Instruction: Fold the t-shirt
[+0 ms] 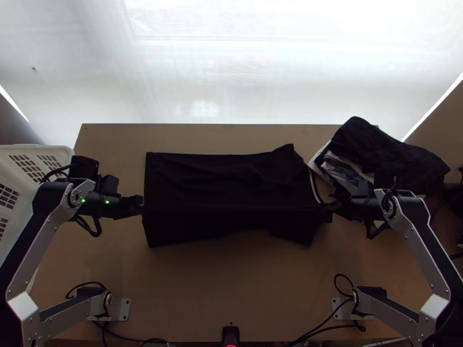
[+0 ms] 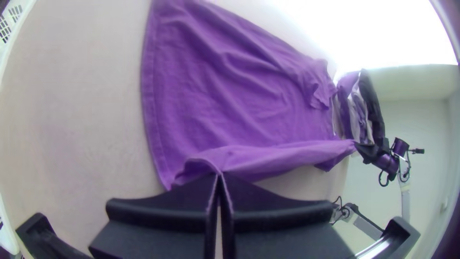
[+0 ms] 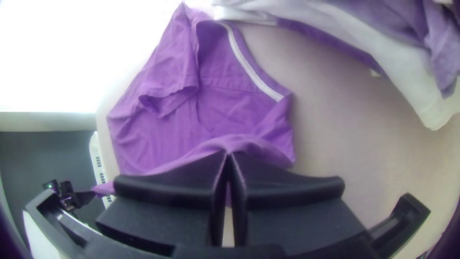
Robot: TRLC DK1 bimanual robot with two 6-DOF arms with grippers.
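The t-shirt lies lengthwise across the table, dark from above and purple in the wrist views, its near side lifted as a fold between both grippers. At its hem end, my left gripper is shut on the near part; in the left wrist view the closed left gripper pinches the raised cloth. My right gripper is shut on the shirt at the collar end. Seen from the right wrist, the right gripper holds cloth beside the white-taped neckline, and a sleeve lies folded inward.
A pile of dark and white clothes lies at the table's far right, close to the collar. A white plastic basket stands at the left edge. Bare wood stretches between the shirt and the near edge, with cables near both arm bases.
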